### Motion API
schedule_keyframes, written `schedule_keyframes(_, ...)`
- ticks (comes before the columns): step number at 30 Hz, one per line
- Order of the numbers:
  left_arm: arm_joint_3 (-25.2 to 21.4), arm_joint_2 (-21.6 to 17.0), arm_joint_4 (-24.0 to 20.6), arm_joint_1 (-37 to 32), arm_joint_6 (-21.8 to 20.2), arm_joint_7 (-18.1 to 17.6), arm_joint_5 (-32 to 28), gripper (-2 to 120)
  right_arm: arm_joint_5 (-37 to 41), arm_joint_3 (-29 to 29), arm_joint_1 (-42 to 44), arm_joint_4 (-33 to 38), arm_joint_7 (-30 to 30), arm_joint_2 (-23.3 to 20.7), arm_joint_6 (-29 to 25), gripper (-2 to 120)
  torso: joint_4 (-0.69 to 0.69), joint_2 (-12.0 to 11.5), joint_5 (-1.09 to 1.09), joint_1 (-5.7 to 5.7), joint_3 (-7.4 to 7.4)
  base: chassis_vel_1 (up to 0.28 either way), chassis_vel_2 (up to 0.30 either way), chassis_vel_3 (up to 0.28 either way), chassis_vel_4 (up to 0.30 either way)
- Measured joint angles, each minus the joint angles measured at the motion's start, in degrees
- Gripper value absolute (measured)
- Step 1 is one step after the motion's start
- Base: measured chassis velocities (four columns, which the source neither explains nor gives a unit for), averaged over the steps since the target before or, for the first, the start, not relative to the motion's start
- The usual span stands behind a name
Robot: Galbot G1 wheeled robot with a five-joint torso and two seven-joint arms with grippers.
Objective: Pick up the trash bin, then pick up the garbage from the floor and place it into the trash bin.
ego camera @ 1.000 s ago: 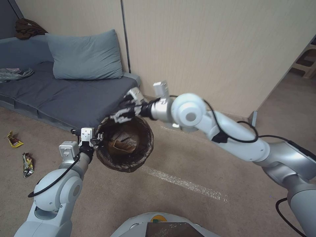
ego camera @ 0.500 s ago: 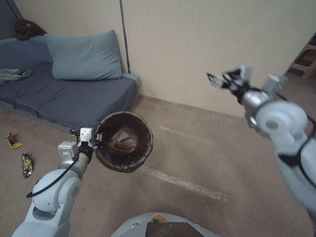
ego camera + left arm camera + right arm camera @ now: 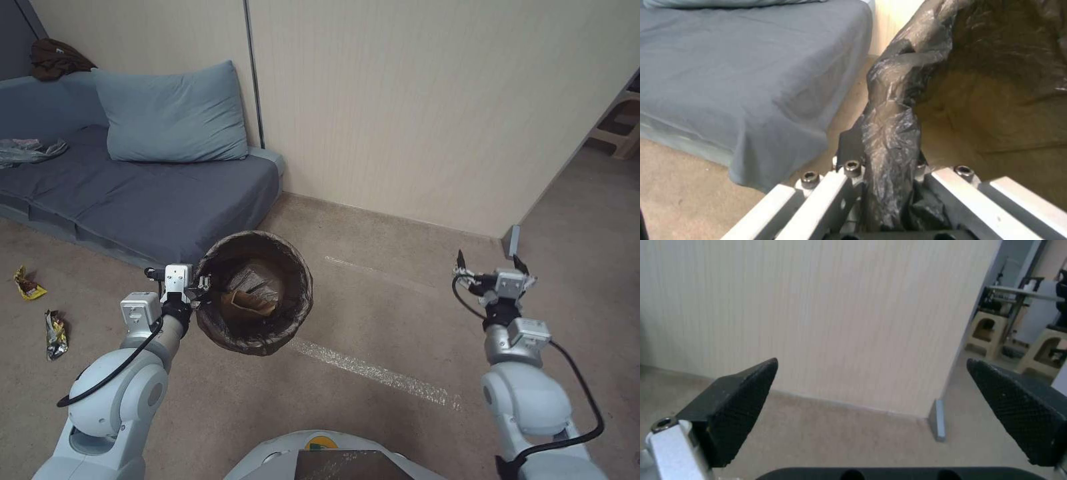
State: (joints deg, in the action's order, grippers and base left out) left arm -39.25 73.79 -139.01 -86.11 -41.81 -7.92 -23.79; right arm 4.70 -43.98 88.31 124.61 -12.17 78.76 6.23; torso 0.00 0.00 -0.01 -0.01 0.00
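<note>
The left gripper (image 3: 200, 288) is clamped on the trash bin (image 3: 255, 291) rim, pinching the crinkled liner (image 3: 891, 140) between its jaws, seen close by the wrist camera. The right gripper (image 3: 490, 267) hangs wide open, empty, well apart from the bin. Two wrappers (image 3: 56, 333) lie on the floor beyond the left gripper.

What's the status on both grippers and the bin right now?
Left gripper shut on trash bin rim, bin held up, paper inside. Right gripper open, empty, over carpet. Two wrappers on floor near sofa. Nothing blocking.
</note>
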Motion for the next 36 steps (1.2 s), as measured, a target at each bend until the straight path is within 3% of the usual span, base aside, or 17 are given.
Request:
schedule_keyframes(19, 0.49, 2.23, -0.6, -1.42, -0.26, 0.87, 0.57, 0, -3.56, 3.08, -2.42, -1.9, 0.49, 3.58, 0.59, 100, -0.01, 0.0, 0.01, 0.0, 0.01, 0.0, 0.0, 0.0, 0.0)
schedule_keyframes(36, -0.1, 0.72, -0.54, -0.68, -0.33, 0.43, -0.25, 0, -3.64, 3.72, -2.75, -2.34, 0.69, 3.15, 0.48, 100, 0.0, 0.0, 0.01, 0.0, 0.0, 0.049, 0.05, 0.048, 0.05)
